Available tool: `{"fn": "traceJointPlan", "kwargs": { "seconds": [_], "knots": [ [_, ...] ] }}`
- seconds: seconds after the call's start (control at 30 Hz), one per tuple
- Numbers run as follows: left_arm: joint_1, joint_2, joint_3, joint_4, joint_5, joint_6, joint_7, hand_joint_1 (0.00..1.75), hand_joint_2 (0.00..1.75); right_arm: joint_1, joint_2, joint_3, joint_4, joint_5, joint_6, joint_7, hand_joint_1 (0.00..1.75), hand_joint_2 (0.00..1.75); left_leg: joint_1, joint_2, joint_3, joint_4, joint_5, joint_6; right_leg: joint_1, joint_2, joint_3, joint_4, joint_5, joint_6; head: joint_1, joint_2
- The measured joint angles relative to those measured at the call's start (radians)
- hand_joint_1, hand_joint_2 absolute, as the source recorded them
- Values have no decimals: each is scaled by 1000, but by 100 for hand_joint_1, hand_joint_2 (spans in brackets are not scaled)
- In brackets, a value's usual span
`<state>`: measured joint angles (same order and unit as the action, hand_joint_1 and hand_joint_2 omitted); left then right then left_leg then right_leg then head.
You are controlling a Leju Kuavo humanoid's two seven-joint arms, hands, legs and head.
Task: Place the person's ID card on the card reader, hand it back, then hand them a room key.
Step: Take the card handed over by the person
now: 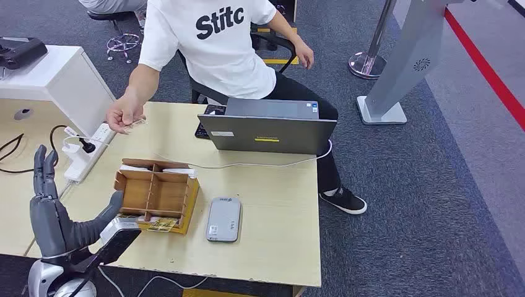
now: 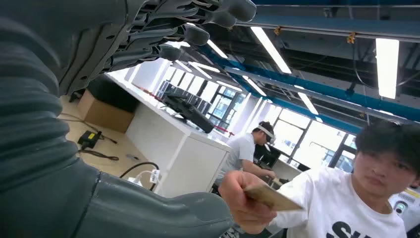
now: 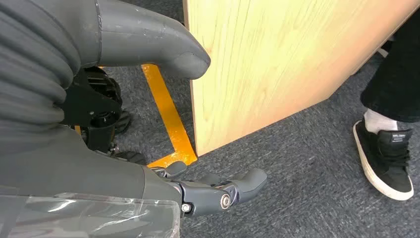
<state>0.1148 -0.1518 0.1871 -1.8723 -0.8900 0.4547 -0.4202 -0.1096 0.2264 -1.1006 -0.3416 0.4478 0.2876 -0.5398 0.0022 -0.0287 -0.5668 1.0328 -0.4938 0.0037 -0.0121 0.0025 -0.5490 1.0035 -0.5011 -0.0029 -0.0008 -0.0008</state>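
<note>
At the table's far left edge the person's hand (image 1: 124, 115) offers the ID card (image 1: 137, 124). My left hand (image 1: 52, 207) is spread, empty, so I'd approach slowly, palm up. Right hand (image 3: 148, 129) hangs loose, holding nothing.

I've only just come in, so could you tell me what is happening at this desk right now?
A seated person's hand holds out a card over the wooden table. The robot's left hand is raised beside the wooden divider box, fingers spread and holding nothing. The right hand hangs low beside the table, empty. The grey card reader lies bare next to the box, so the card has not yet been passed over.
</note>
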Motion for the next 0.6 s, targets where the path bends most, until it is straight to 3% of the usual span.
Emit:
{"fn": "traceJointPlan", "kwargs": {
  "seconds": [0.4, 0.53, 0.6],
  "knots": [
    [-180, 126, -186, 137, -190, -32, 187, 0, 175, -23, -4, 7, 14, 24, -8, 9, 0, 175, 0, 1, 0, 1, 0, 0, 0, 1, 0, 0, 1, 2, 0, 0],
    [-244, 173, -259, 191, -259, -43, 260, 172, 175, -31, -6, 11, 18, 34, -9, 13, 0, 175, 0, 1, 0, 1, 1, 0, 0, 1, 0, 0, 2, 1, 0, 0],
    [-275, 197, -293, 218, -293, -47, 296, 175, 175, -34, -8, 12, 21, 37, -10, 15, 0, 175, 0, 2, 0, 1, 1, 0, 0, 2, -1, 0, 2, 1, 0, 0]
  ]
}}
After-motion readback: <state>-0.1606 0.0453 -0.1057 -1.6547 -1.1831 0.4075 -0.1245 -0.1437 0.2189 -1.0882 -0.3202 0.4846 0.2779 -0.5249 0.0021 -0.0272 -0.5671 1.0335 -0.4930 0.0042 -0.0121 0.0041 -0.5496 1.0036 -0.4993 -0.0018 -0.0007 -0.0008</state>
